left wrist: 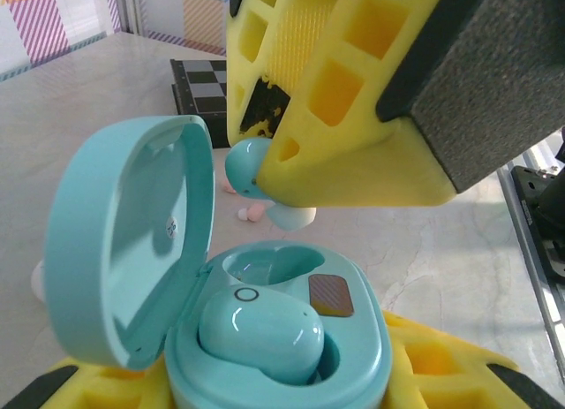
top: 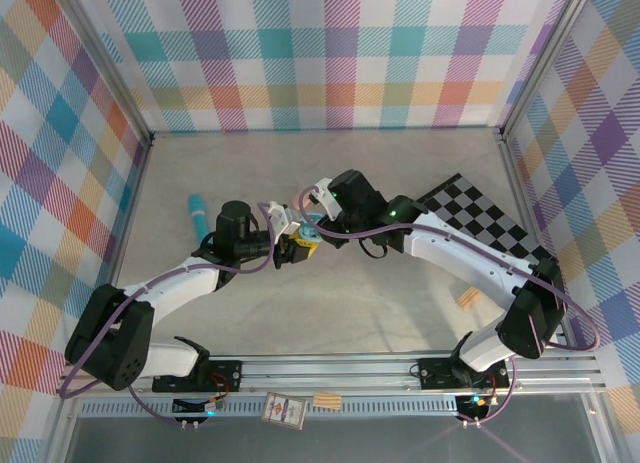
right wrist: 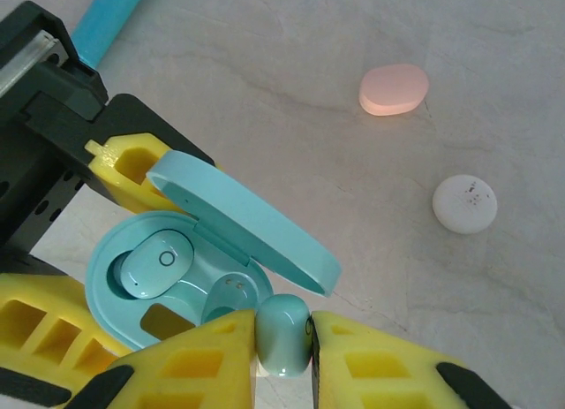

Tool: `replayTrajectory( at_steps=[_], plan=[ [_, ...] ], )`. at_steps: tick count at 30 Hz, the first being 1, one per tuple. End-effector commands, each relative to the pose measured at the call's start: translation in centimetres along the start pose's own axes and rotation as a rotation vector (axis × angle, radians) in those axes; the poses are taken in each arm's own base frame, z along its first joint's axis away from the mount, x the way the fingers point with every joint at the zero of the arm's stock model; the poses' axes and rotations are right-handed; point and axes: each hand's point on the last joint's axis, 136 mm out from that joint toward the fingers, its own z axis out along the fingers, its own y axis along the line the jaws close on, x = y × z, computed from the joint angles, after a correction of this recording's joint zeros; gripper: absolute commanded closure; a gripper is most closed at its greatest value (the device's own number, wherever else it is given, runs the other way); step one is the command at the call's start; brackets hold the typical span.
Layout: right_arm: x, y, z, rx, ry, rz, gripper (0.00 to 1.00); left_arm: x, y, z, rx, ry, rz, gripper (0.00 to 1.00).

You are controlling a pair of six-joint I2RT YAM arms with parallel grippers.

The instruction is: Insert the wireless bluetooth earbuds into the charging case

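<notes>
The table [top: 330, 313] is a pale, marble-veined slab. Pastel plaid walls [top: 330, 43] close it in on three sides, and metal rails run along the near edge. A black-and-white checkerboard [top: 480, 218] lies flat at the right.

There is one teal charging case [right wrist: 168, 290], open, with its lid [right wrist: 247, 223] hinged up. The left end effector [top: 292, 243] is clenched around it above the middle of the table, with yellow fingers [right wrist: 124, 162] pressed to the case's sides.

There are two teal earbuds. One earbud [left wrist: 260, 329] sits in its well inside the case. The other earbud [right wrist: 282, 334] is grasped by the right end effector [right wrist: 282, 328] between its yellow pads, just beside the case's rim and close to the empty well [left wrist: 265, 268].

Two more closed cases rest on the table, apart from each other: one pale pink oval case [right wrist: 394, 89] and one white round case [right wrist: 464, 203]. One long teal-blue cylinder [top: 198, 215] lies to the left, beside the left arm.
</notes>
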Motion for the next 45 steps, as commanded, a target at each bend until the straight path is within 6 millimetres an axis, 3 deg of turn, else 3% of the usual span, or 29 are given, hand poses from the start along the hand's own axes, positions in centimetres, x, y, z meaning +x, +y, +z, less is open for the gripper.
replayTrajectory(
  at_steps=[1, 22, 30, 45],
  plan=[
    [-1.5, 0.4, -0.5, -0.034, -0.045, 0.000, 0.78, -2.2, -0.8, -0.3, 0.031, -0.048, 0.062, 0.69],
    [-0.1, 1.3, 1.4, -0.091, 0.015, -0.004, 0.77, -2.8, -0.9, -0.4, 0.032, -0.078, 0.048, 0.69],
    [-0.4, 2.1, 0.4, -0.139, -0.007, 0.011, 0.66, -2.6, -0.6, -0.2, 0.031, -0.076, 0.038, 0.69],
    [-0.9, 2.9, -1.5, -0.197, -0.062, 0.044, 0.60, -3.1, -0.7, -0.2, 0.032, -0.106, 0.051, 0.69]
  ],
)
